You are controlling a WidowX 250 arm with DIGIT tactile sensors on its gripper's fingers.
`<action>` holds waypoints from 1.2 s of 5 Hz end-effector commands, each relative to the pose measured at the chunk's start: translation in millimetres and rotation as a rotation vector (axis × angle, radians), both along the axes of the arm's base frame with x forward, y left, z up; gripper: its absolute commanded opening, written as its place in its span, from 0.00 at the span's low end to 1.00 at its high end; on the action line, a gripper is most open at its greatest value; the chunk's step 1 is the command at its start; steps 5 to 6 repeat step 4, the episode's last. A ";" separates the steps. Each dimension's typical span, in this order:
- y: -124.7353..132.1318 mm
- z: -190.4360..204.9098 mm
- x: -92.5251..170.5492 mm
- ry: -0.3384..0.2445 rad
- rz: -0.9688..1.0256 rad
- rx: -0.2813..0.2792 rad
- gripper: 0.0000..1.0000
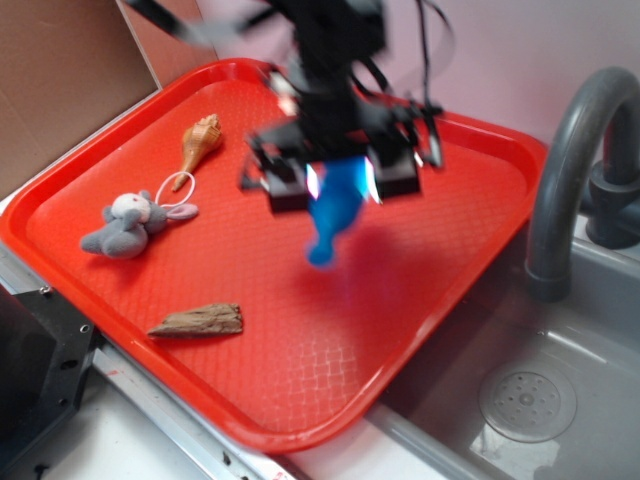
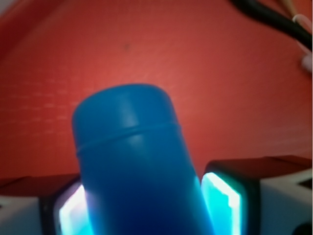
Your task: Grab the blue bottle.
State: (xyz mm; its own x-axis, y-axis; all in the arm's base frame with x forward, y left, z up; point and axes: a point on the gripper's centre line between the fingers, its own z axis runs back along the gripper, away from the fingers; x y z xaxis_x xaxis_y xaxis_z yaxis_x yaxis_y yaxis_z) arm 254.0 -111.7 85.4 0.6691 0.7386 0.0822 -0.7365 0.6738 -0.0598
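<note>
Smooth semi-gloss blue plastic bottle [image 2: 137,166]; textured red plastic tray [image 1: 330,350]; fuzzy grey plush toy [image 1: 125,225]; rough brown wood chip [image 1: 198,321].

Evenly bright, soft overhead light in the exterior view; faint shadows under the plush toy [image 1: 127,224] and wood piece [image 1: 198,321]. Heavily motion-blurred arm and pincer [image 1: 344,182]. Pale glare across the red tray [image 1: 120,130]. Close and soft-focused in the wrist view, blue bottle [image 2: 139,166] blurred, cyan glow on both pads [image 2: 222,200].

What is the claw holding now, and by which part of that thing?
The claw holds the blue bottle by its wide body, one finger on each side. The narrow neck hangs below, above the red tray.
</note>
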 end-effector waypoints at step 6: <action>109.9 112.6 -40.7 -0.095 -0.104 0.033 0.00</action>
